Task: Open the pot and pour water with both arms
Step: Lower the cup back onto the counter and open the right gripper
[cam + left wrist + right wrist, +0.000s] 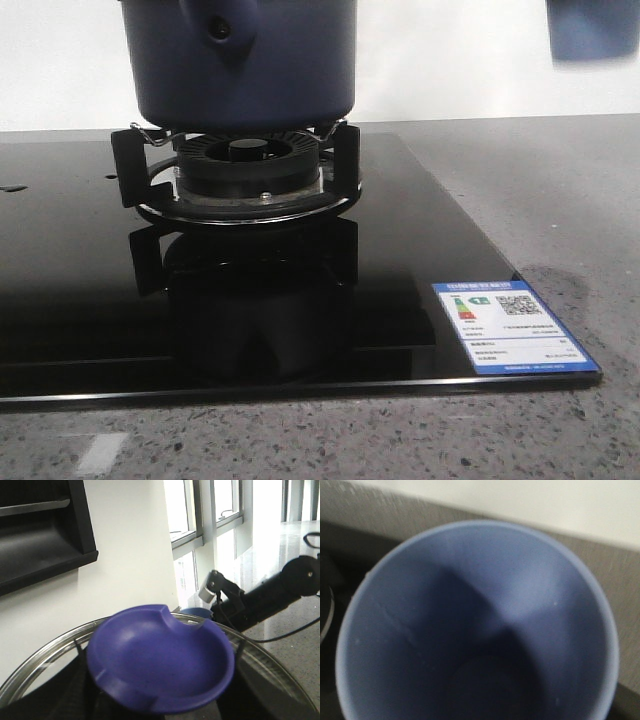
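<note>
Here, one pot (240,60) sits on one burner (245,170) at twelve o'clock of the black hob (80,300); one label (510,328) lies at five. One cup (592,28) hangs at two. Only the left gripper's fingers show, so I cannot tell the right one's state.

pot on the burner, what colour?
Dark navy blue, matte; the pot shows best in the front view.

A plain white wall (480,60) stands behind the grey speckled desk (560,200). Bright windows (220,510) let in daylight beside a dark shelf (40,535).
</note>
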You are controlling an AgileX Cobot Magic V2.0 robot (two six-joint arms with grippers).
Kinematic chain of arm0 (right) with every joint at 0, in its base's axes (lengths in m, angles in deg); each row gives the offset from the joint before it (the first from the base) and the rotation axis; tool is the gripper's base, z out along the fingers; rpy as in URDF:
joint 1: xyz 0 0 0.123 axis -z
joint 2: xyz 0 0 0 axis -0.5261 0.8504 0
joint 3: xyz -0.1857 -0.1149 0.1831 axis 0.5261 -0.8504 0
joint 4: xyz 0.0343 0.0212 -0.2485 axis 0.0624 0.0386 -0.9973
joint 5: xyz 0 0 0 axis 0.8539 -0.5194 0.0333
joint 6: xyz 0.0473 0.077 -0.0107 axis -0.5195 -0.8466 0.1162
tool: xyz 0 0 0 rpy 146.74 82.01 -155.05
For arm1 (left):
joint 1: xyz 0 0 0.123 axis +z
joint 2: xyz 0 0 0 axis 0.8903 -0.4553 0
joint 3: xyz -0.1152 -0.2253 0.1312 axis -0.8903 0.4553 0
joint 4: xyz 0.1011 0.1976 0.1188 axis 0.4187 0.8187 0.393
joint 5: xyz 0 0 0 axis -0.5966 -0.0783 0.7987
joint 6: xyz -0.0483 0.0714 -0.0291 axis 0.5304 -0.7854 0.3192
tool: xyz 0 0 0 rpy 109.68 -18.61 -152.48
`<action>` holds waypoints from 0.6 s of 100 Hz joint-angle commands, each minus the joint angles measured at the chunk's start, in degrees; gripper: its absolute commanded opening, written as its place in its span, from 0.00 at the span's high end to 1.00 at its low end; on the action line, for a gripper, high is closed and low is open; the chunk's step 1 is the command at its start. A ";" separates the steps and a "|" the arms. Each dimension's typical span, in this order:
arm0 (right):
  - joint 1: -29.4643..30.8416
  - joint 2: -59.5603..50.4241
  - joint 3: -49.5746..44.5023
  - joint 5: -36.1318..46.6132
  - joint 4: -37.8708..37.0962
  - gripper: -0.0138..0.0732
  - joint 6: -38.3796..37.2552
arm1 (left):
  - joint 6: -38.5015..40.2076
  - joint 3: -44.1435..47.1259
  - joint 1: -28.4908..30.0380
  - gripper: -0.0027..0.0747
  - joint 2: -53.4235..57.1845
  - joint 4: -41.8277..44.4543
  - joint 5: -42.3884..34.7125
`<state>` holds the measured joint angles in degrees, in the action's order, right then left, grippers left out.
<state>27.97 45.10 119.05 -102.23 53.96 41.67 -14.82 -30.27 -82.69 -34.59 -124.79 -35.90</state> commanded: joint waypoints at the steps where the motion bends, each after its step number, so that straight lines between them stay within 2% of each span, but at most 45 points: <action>1: -0.29 -2.26 -5.47 11.11 3.92 0.51 -0.02 | 0.56 -1.59 -0.33 0.67 0.48 -4.12 -2.49; 16: -0.91 -2.26 -12.80 18.70 6.81 0.51 -0.02 | 0.56 -1.59 -0.33 0.67 0.48 -4.12 -2.49; 34: -0.91 -2.26 -13.65 18.15 9.46 0.48 -0.02 | 0.56 -1.59 -0.33 0.67 0.48 -4.12 -2.59; 39: -0.91 -2.26 -13.65 18.37 10.32 0.42 -0.02 | 0.56 -1.59 -0.33 0.67 0.48 -4.12 -2.59; 56: -0.91 -2.74 -13.42 17.97 11.63 0.08 -0.02 | 0.56 -1.59 -0.33 0.67 0.12 -4.12 -2.26; 60: -0.91 -3.59 -13.29 17.97 11.63 0.08 -0.02 | 0.56 -1.59 -0.33 0.67 -0.01 -4.12 -2.09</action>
<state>27.04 44.62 103.92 -87.54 64.66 41.67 -14.82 -30.12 -82.69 -34.87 -124.88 -35.17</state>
